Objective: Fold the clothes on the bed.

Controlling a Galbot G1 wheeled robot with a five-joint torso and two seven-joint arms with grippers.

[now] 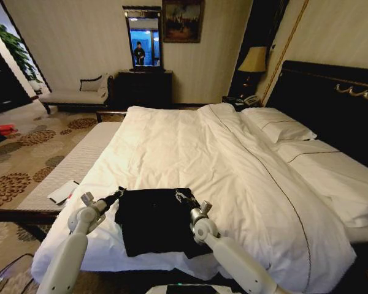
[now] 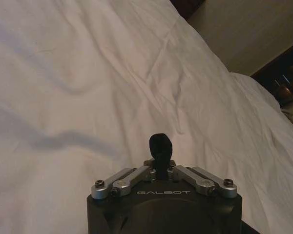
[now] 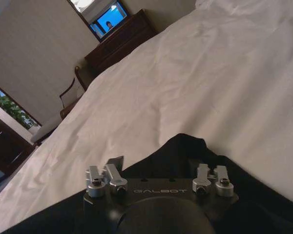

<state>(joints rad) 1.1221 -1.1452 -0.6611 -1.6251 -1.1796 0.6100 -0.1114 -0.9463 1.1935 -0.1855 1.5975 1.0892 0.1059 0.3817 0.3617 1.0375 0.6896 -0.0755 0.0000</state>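
Your robot's two arms are glossy white tubes with rounded silver-grey wrist joints; the left gripper [image 1: 118, 193] and right gripper [image 1: 183, 197] are dark at the tips. Up close, you see each gripper body as a matte black housing with "GALBOT" printed in pale letters. Brushed-aluminium finger linkages are pinned to it with dark socket-head screws, symmetric either side of centre.

Left gripper [image 2: 160, 161] reaches forward with jaws pinched together; right gripper [image 3: 156, 170] reaches alongside, jaws spread apart.
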